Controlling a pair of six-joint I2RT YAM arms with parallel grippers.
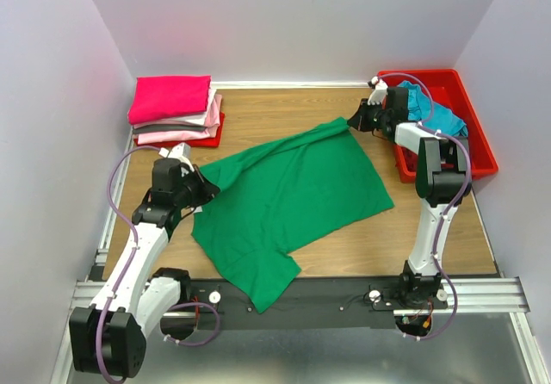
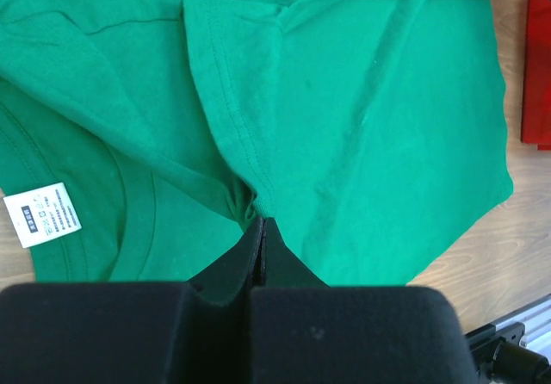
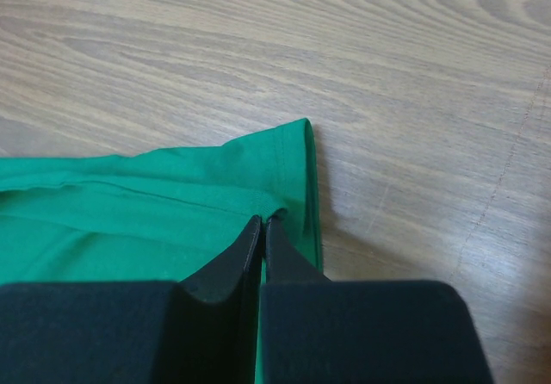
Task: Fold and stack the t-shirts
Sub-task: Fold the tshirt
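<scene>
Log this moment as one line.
left gripper: shut on green shirt | right gripper: shut on green shirt | green shirt: spread on table | folded stack: far left

One green tee (image 1: 293, 195); folded stack (image 1: 176, 108), at least four tees; one teal tee (image 1: 437, 117); one red bin (image 1: 479, 145).

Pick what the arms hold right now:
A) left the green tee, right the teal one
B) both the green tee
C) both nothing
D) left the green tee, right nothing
B: in each wrist view the jaws are shut on the green t-shirt, the left jaws on a bunched fold, the right jaws at a hemmed corner lying on the wooden table.
</scene>
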